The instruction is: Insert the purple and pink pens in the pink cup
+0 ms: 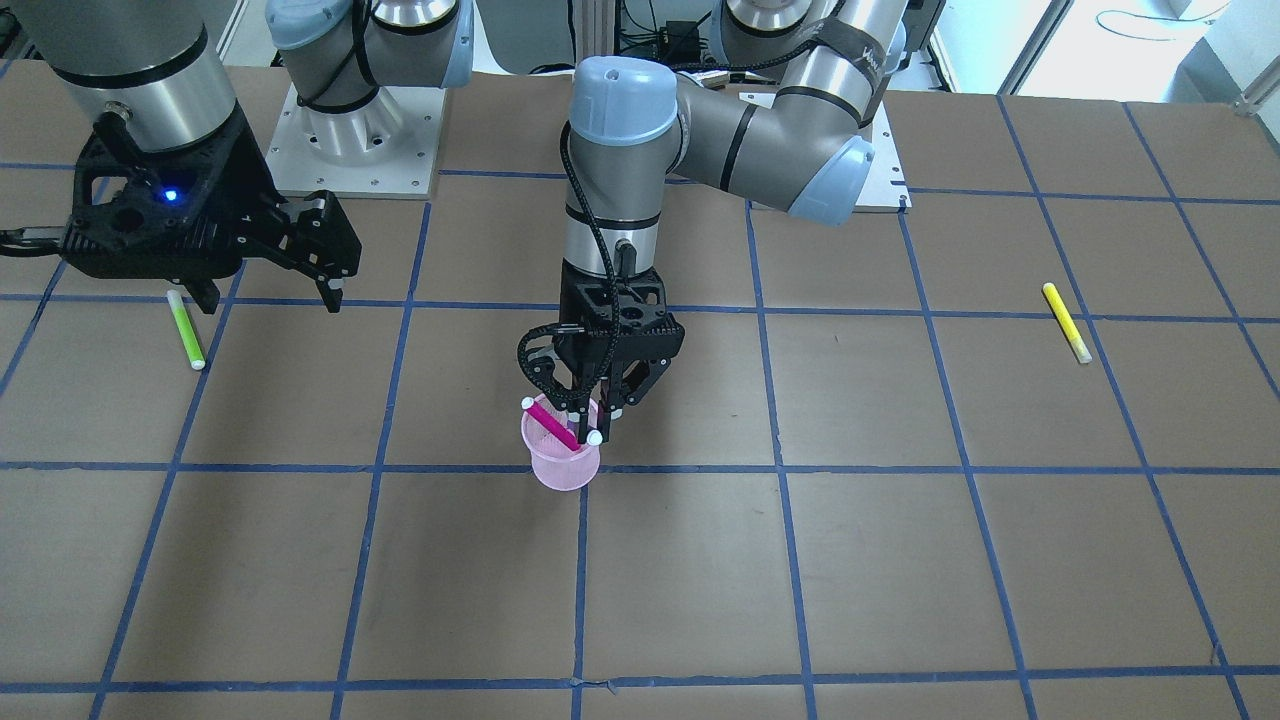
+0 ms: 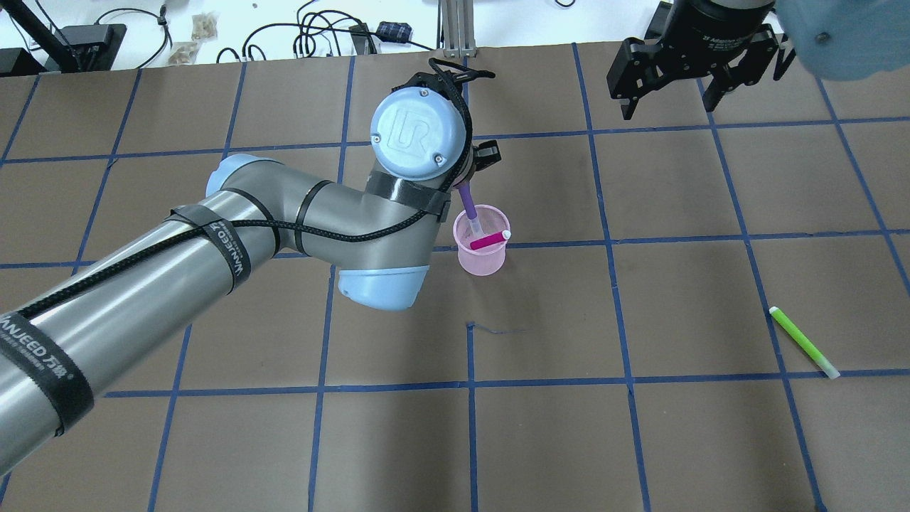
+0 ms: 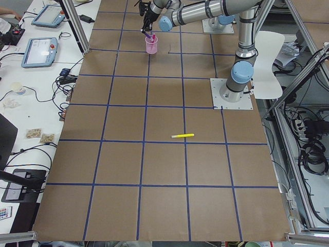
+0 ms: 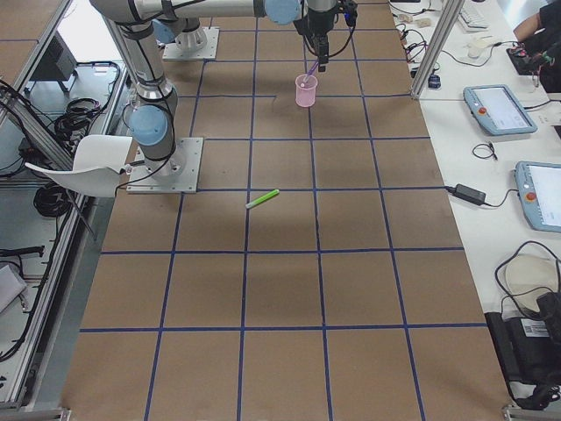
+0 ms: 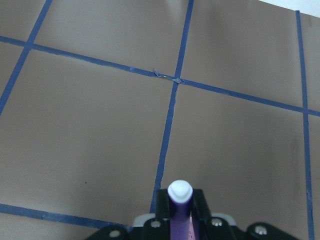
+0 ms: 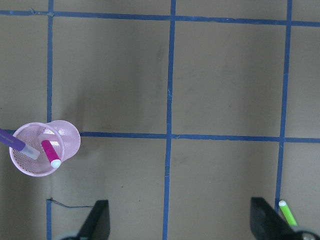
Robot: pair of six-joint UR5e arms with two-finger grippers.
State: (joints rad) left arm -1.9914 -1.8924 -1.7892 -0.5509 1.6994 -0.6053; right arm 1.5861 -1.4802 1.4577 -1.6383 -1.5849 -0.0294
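A brown counter (image 2: pixel 640 441) marked into squares by blue tape, seen from above and behind a two-armed robot. Near the middle stands a pink cup (image 2: pixel 482 257) of see-through mesh, upright on a tape line. A pink pen (image 2: pixel 489 240) leans inside it, with its white end up at the cup's right rim.

The left arm (image 2: pixel 213 249) reaches in from the left and bends down over the cup's far side. The left jaws are pinched on a purple pen (image 2: pixel 468 203), gripping it by its upper part. The pen slants down and toward the robot, and its lower tip is inside the cup's mouth, just beside the pink pen. Whether the tip touches the cup's bottom cannot be told.

The right jaws are spread wide with nothing in them, hanging above the counter at the far right, well apart from the cup.

A green pen (image 2: pixel 803 341) lies flat on the counter at the right, nearer the robot. A yellow pen (image 1: pixel 1066 322) lies flat on the robot's left, well away from the cup.
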